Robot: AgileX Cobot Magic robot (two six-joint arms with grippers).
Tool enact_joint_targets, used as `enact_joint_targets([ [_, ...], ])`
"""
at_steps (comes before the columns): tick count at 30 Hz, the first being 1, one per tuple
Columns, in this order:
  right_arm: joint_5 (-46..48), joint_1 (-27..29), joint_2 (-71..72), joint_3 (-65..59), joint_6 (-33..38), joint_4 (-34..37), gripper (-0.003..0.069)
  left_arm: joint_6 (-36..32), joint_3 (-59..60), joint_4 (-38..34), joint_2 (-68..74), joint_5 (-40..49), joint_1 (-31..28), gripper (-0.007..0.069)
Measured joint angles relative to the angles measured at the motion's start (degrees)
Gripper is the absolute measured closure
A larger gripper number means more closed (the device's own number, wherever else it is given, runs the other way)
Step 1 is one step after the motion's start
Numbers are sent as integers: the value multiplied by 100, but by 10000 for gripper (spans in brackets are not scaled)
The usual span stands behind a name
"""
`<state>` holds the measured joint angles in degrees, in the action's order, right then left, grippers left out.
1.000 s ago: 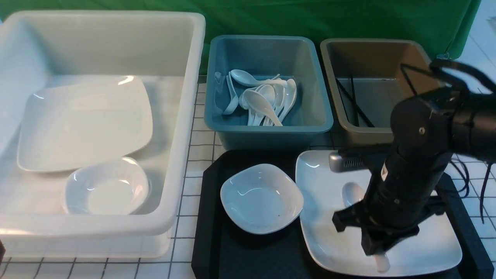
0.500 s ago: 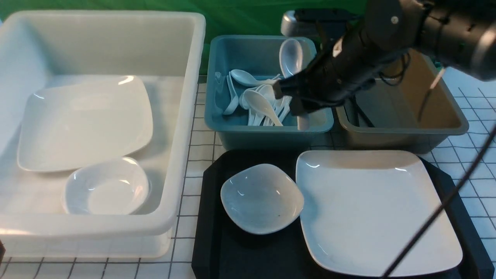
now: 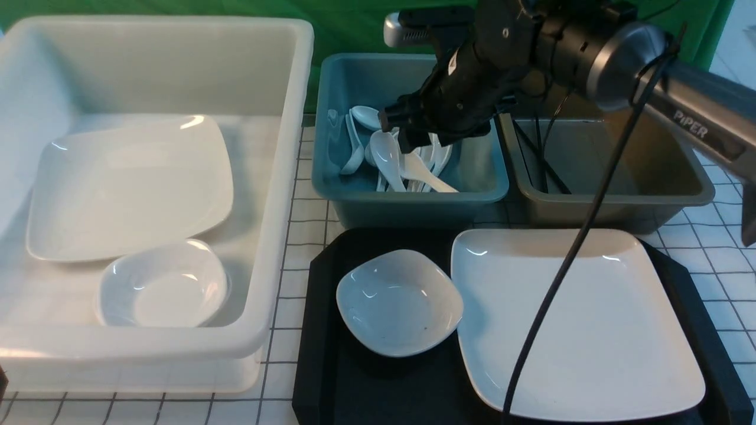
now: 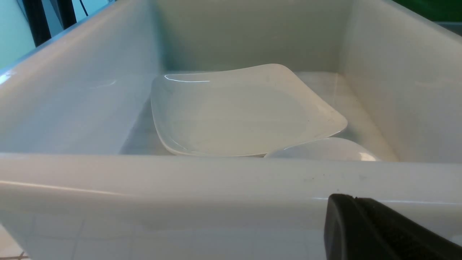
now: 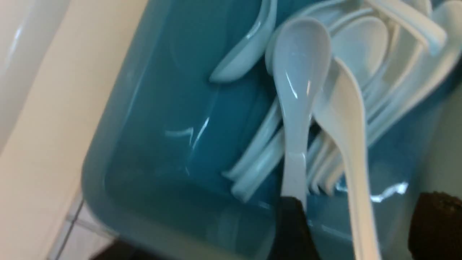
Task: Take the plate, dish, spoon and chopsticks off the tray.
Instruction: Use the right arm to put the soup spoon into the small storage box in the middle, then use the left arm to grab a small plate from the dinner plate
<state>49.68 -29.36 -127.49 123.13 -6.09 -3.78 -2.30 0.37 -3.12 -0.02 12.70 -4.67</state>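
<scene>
The large white plate (image 3: pixel 567 319) and the small white dish (image 3: pixel 398 301) with a dark speck lie side by side on the black tray (image 3: pixel 319 354). My right gripper (image 3: pixel 407 133) hangs open and empty over the blue bin (image 3: pixel 413 203), shown close up in the right wrist view (image 5: pixel 361 231). The spoon (image 5: pixel 301 72) lies on the pile of white spoons below it, its handle end by one fingertip. The black chopsticks (image 3: pixel 540 159) lie in the brown bin (image 3: pixel 614 200). My left gripper (image 4: pixel 352 202) is low outside the white tub, fingers together.
The big white tub (image 3: pixel 277 177) on the left holds another plate (image 3: pixel 127 183) and a speckless bowl (image 3: pixel 162 286). The right arm's cable (image 3: pixel 555 283) hangs across the plate on the tray.
My right gripper lifted the spoon off the plate, carried it back and left to the blue bin and opened; the spoon now lies among the others.
</scene>
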Motion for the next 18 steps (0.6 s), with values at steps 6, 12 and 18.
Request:
enact_joint_targets([
  [6,1521,0,838,460,907,32,489,0,0,0,0,0,0,603],
  [12,1525,0,1892,232,982,311,629,0,0,0,0,0,0,603],
  [18,1525,0,3643,-1388,999,333,629,0,0,5,0,0,0,603],
])
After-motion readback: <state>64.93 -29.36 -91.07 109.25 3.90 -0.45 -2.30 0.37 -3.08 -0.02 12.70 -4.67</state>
